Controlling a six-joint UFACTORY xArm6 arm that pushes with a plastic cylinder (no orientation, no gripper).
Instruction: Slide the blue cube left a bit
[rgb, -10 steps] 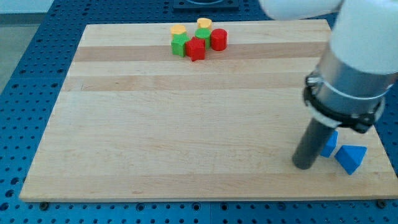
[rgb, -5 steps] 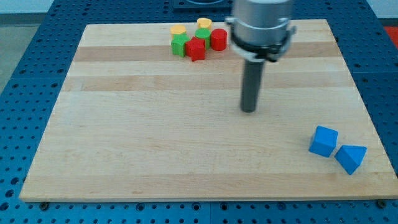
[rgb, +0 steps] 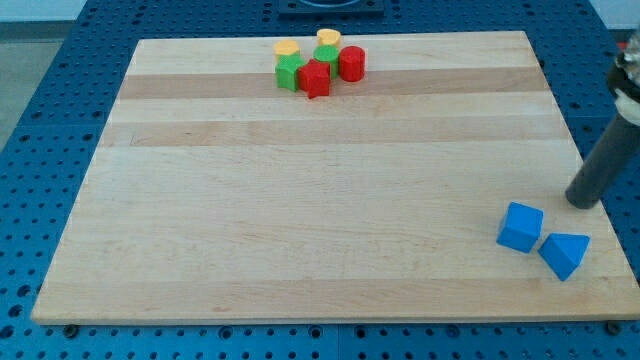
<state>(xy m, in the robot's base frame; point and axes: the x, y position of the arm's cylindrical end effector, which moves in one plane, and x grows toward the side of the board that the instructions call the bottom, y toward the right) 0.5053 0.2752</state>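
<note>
My tip (rgb: 582, 201) rests near the wooden board's (rgb: 300, 230) right edge, just up and to the right of the blue cube (rgb: 520, 227), apart from it. A blue wedge-like block (rgb: 565, 253) touches the cube's lower right corner. At the board's top edge cluster two yellow blocks (rgb: 288, 47) (rgb: 328, 38), two green blocks (rgb: 290, 71) (rgb: 327, 54), a red block (rgb: 315, 78) and a red cylinder (rgb: 351, 63).

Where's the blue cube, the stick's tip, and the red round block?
blue cube (rgb: 520, 228), camera view, middle of its top face
my tip (rgb: 581, 201), camera view, rod's very end
red cylinder (rgb: 351, 63), camera view, its side
</note>
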